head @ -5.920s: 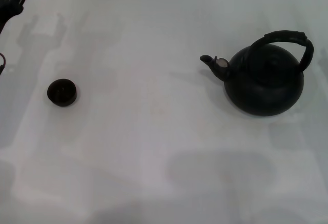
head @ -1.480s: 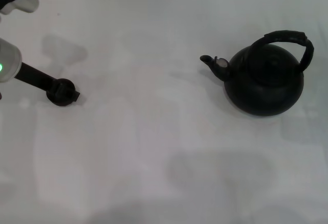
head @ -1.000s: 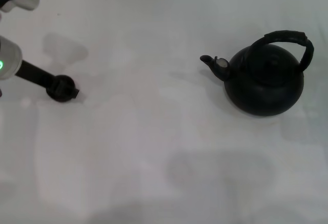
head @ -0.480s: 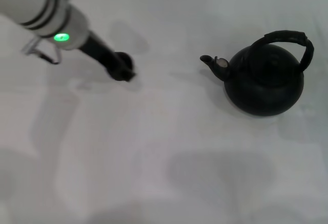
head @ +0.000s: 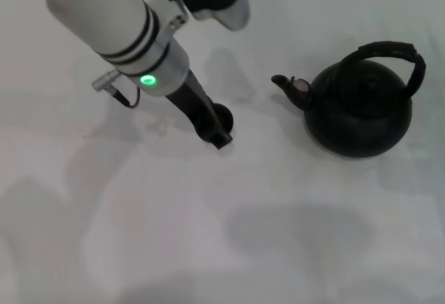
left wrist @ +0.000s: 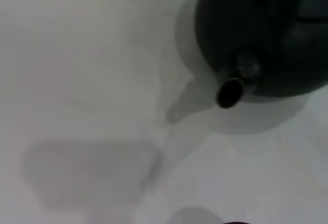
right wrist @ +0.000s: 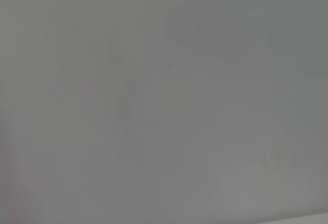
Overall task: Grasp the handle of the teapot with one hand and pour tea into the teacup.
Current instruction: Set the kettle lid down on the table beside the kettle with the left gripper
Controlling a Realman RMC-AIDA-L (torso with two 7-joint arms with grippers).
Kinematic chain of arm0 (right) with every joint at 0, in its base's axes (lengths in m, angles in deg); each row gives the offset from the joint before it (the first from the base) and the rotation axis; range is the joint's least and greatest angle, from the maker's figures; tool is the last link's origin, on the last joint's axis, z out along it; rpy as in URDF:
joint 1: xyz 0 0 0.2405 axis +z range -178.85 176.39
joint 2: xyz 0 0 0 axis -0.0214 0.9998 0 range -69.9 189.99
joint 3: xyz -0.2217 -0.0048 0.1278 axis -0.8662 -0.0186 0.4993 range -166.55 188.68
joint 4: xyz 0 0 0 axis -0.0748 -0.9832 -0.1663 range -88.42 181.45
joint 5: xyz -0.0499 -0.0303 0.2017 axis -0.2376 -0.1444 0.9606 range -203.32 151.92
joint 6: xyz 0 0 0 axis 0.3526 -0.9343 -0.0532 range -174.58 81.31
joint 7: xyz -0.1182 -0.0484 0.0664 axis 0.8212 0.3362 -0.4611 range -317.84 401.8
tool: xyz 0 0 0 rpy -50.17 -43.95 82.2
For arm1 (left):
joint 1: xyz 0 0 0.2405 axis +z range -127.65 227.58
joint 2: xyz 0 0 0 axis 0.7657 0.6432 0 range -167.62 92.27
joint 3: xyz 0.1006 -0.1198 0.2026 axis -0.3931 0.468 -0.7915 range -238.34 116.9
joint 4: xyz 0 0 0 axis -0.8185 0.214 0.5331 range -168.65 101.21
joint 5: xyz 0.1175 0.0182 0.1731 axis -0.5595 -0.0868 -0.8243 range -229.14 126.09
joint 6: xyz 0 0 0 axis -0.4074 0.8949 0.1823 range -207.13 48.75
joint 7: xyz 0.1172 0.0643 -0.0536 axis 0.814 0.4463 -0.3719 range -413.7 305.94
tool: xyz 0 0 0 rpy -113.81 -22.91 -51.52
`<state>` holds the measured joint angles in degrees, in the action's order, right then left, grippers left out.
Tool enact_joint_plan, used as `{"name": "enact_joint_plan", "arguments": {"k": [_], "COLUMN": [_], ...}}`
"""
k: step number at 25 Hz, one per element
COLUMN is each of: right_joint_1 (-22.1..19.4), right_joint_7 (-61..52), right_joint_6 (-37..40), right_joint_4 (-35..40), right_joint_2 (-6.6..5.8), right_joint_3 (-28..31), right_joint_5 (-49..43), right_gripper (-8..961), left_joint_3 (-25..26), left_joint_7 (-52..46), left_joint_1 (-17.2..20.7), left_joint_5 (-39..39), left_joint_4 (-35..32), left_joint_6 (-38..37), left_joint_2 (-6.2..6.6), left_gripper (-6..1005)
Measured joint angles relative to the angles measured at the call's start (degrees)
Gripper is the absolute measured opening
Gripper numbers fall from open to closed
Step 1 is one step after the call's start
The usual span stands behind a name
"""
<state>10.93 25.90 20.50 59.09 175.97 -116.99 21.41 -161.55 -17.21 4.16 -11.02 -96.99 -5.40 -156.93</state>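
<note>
— While the head camera looks down on the white desk [head: 208, 248], what does it take in?

— Over on the robot's right stands the large round matte black teapot [head: 358, 113], upright on the desk. Its thick black ribbed arched handle [head: 393, 49] spans the top, with nothing touching it. Its short spout [head: 281, 80] points toward the robot's left.

— And the tiny round black handleless teacup?

— The teacup [head: 224, 115] is near the middle of the desk, close to the spout but apart from it. The dark left pincer [head: 217, 131] is clamped on it, its fingers closed against the cup's sides. Whether the cup rests on the desk or hangs just above it, I cannot tell.

— What stands in the way?

— The white left arm [head: 111, 12], ringed with black bands and showing a small green light [head: 147, 79], slants in from the far left and covers much of that corner. Soft grey shadows lie on the desk beneath it.

— Does the left wrist camera add anything?

— Yes. It looks onto the teapot [left wrist: 246, 24] from close by and shows the dark open mouth of the spout [left wrist: 229, 92], which the head camera does not. The teacup and the pincer's fingers are not shown there.

— And the right wrist camera?

— Only a plain pale grey surface. The right pincer appears in no view, so its state cannot be told.
</note>
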Motion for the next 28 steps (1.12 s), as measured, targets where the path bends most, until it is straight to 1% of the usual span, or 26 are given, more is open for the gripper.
{"name": "enact_joint_plan", "arguments": {"k": [3,7,12,24,28], "right_joint_1": [0.1,0.2,0.2,0.1,0.1], "right_joint_7": [0.0,0.0,0.0,-0.1,-0.1], "right_joint_6": [0.0,0.0,0.0,-0.1,-0.1], "right_joint_4": [0.0,0.1,0.1,0.1,0.1], "right_joint_2": [0.0,0.0,0.0,0.0,0.0], "right_joint_3": [0.0,0.0,0.0,-0.1,-0.1], "right_joint_5": [0.0,0.0,0.0,0.0,0.0], "right_gripper": [859,859,859,859,859], "left_joint_3": [-2.7,-4.3,-4.5,-4.8,-5.6], "left_joint_7": [-0.2,-0.4,-0.5,-0.2,-0.3], "left_joint_1": [-0.2,-0.4,-0.2,-0.5,-0.6], "left_joint_5": [0.0,0.0,0.1,0.9,0.9], "left_joint_4": [0.1,0.6,0.9,3.9,4.3], "left_joint_6": [-0.2,-0.8,-2.1,-3.9,-4.2], "left_joint_2": [-0.06,-0.14,-0.13,-0.19,-0.18], "left_gripper": [702,702,702,702,703]}}
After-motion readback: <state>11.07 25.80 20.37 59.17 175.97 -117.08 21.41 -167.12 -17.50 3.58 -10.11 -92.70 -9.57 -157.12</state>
